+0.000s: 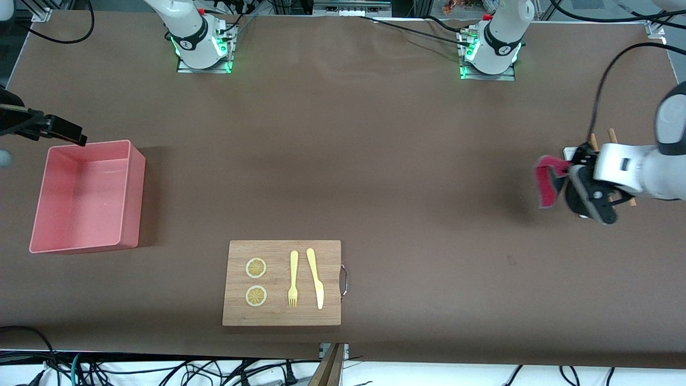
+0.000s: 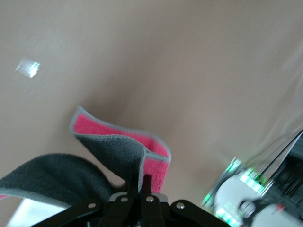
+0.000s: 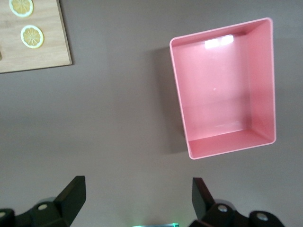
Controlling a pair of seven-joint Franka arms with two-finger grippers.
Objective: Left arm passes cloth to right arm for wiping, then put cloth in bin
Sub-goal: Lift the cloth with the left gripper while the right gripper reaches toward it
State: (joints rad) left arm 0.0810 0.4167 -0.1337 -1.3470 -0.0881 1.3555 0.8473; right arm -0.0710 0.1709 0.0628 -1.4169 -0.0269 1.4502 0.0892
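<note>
**Cloth lifted at the left arm's end, bin at the right arm's end**

Clamped in the left gripper (image 2: 141, 182): the cloth (image 1: 549, 182), magenta-pink on one face and dark grey on the other, pinched between closed fingertips and hanging in a loose fold above the brown table (image 1: 375, 161). Raised clear of the tabletop, well apart from the wooden cutting board (image 1: 281, 282), toward the left arm's end of the table. Just beside the cloth, partly hidden by the arm, a small white tray (image 1: 569, 153) with wooden sticks.

Spread wide and holding nothing: the right gripper (image 3: 137, 198), hovering just beside the bin (image 1: 88, 195). Salmon-pink, straight-walled, well apart from the cutting board, toward the right arm's end.

On the cutting board: two lemon slices (image 1: 256, 268), a yellow fork (image 1: 293, 279) and a yellow knife (image 1: 315, 277), side by side.
</note>
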